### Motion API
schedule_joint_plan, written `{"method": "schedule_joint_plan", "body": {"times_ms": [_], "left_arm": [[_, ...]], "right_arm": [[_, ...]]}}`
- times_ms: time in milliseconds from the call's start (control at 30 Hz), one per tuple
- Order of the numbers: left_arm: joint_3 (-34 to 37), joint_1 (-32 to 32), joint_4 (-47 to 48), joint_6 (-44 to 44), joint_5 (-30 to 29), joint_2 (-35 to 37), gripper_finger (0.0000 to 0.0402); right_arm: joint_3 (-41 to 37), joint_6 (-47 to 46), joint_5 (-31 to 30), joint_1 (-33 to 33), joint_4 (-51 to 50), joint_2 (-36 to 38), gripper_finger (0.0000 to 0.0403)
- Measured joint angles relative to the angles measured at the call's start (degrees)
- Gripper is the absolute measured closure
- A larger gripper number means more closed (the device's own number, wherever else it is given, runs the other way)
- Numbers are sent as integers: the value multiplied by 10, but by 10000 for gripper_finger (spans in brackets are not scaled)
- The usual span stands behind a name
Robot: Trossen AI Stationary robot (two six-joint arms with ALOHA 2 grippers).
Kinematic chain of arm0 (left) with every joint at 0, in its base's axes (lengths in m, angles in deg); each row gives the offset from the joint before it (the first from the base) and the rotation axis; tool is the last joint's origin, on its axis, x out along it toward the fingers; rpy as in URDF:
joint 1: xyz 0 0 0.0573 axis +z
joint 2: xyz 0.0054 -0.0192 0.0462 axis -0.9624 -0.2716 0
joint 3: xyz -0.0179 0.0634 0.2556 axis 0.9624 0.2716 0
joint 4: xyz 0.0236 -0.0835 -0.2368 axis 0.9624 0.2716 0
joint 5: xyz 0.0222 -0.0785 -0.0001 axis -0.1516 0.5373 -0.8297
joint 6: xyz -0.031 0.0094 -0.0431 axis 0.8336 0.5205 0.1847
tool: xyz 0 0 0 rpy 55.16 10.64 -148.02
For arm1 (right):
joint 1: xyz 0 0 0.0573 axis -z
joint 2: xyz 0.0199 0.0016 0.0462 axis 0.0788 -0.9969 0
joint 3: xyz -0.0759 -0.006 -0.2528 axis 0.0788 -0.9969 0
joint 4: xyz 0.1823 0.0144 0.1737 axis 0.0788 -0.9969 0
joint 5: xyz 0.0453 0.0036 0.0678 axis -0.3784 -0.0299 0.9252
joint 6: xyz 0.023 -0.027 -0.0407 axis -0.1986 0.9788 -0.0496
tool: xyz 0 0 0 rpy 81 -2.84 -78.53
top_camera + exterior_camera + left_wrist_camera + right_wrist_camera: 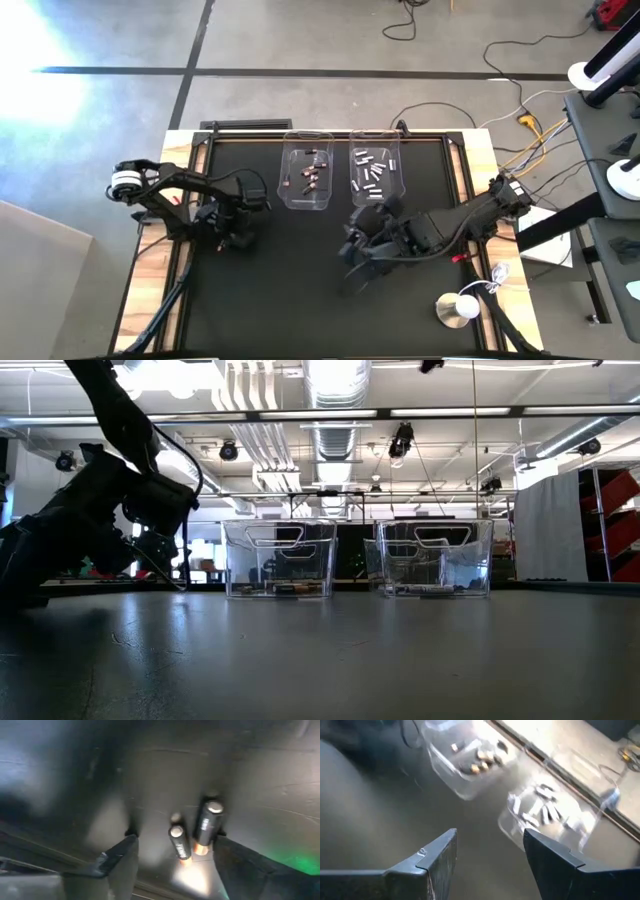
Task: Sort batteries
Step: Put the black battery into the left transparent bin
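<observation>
Two dark batteries with copper ends, a smaller battery [180, 844] and a larger battery [208, 822], lie on the black table between the open fingers of my left gripper [176, 838]. That gripper is low at the table's left [236, 236], seen also in the low view [150, 525]. My right gripper [490, 832] is open and empty, near the table's middle [360, 252], facing both bins. The left clear bin [308, 178] holds dark batteries [482, 760]. The right clear bin [375, 175] holds silvery-white batteries [542, 807]. My left gripper comes down from above over the two dark batteries, which lie flat on the table. One finger [240, 865] stands right beside the larger battery's copper end [202, 849]. I cannot tell whether it touches it.
Both bins [280, 560] [435, 558] stand side by side at the table's far middle. A white round object [460, 308] sits at the near right corner. Cables [520, 150] run off the far right. Wooden strips edge the black mat [300, 300].
</observation>
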Motion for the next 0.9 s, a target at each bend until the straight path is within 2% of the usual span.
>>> {"method": "schedule_joint_plan", "body": {"times_ms": [233,367,533,900], "left_arm": [[-4,-30,-6,-10,8,2,243],[-6,-71,-9,2,3,6,268],[-18,-122,-15,26,-7,6,285],[-60,-199,-83,90,-31,6,286]], "right_arm": [[0,249,-4,23,258,-1,184],[0,328,-3,33,346,-3,184],[0,341,-3,40,356,-3,184],[0,344,12,39,353,-4,184]]}}
